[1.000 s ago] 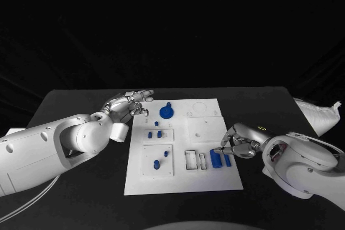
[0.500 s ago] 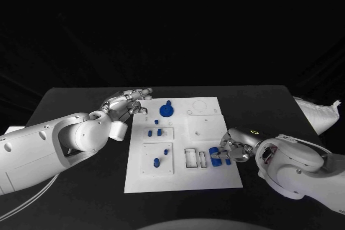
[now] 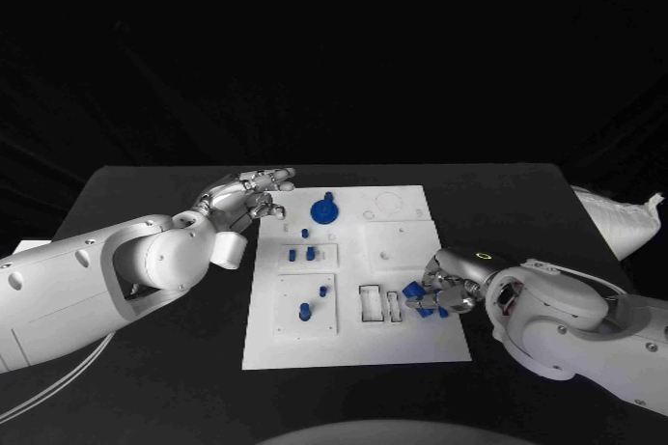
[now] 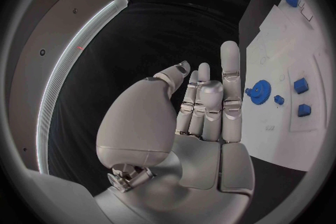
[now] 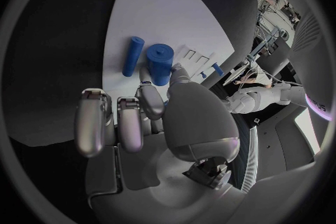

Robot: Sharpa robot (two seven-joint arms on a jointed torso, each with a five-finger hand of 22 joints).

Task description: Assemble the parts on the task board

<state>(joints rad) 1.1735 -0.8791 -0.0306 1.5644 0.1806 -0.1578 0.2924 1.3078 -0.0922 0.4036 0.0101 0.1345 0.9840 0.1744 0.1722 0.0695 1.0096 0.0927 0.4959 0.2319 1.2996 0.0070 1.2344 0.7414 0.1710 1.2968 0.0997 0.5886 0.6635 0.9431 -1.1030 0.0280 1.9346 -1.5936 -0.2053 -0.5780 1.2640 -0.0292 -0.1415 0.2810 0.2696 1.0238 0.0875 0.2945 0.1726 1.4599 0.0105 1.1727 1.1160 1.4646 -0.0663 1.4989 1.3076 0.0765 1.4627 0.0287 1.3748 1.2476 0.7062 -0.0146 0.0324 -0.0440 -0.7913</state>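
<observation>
The white task board [image 3: 348, 344] lies mid-table. My right hand [image 3: 446, 289] is at its right edge, and its thumb and a finger pinch a thick blue cylinder [image 3: 416, 292] [image 5: 159, 64], which now sits tilted on the board. A thin blue rod [image 5: 132, 56] lies beside it. My left hand [image 3: 251, 198] hovers at the board's far left corner with fingers [image 4: 231, 75] partly bent, holding nothing. A blue gear [image 3: 324, 211] [image 4: 262, 89] stands just to its right.
Small blue pegs [image 3: 299, 257] stand in the board's left blocks, and two more [image 3: 304, 316] sit nearer. Two empty rectangular slots [image 3: 369, 306] lie left of the cylinder. A white bag [image 3: 620, 218] rests at the table's right edge.
My right hand has closed in on the thick cylinder, which went from lying straight beside the rod to tilted. The left hand has hardly moved.
</observation>
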